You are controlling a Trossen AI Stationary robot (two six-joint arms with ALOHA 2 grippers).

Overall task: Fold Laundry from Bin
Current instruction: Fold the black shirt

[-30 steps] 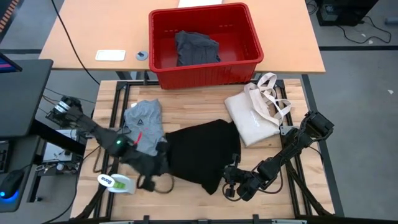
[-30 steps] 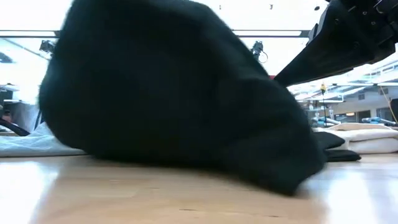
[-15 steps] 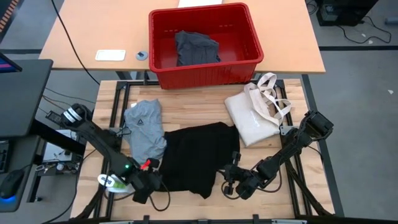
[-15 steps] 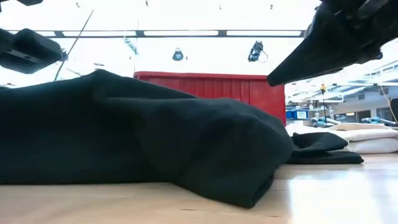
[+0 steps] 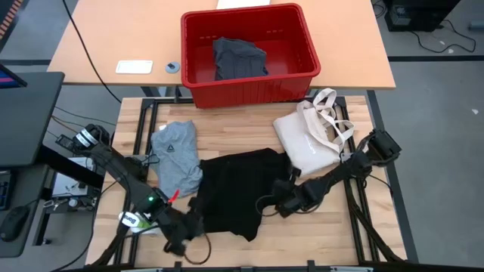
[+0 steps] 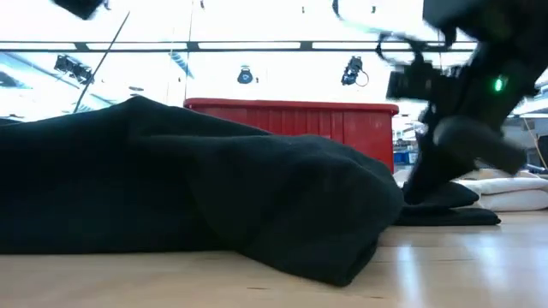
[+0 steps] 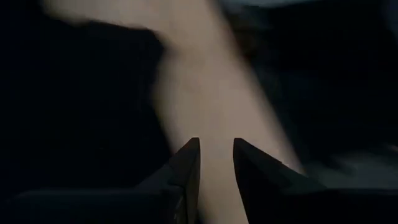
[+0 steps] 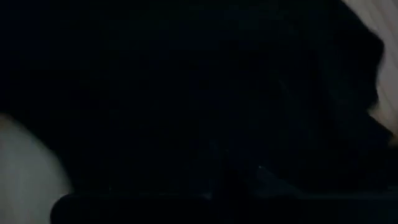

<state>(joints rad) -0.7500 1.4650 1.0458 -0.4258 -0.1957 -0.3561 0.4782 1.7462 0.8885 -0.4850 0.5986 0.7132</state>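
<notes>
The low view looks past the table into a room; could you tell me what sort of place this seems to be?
Probably a lab or workshop: long ceiling strip lights and ceiling-mounted cameras show behind the red bin, and equipment benches stand in the background.

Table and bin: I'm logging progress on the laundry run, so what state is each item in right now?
Black garment: spread flat on the table, partly folded.
Grey T-shirt: folded, beside the black garment.
Red bin: holds one dark grey garment.
Tote bag: lying flat.
Left gripper: open, empty.
Right gripper: shut, at the black garment's edge.
</notes>
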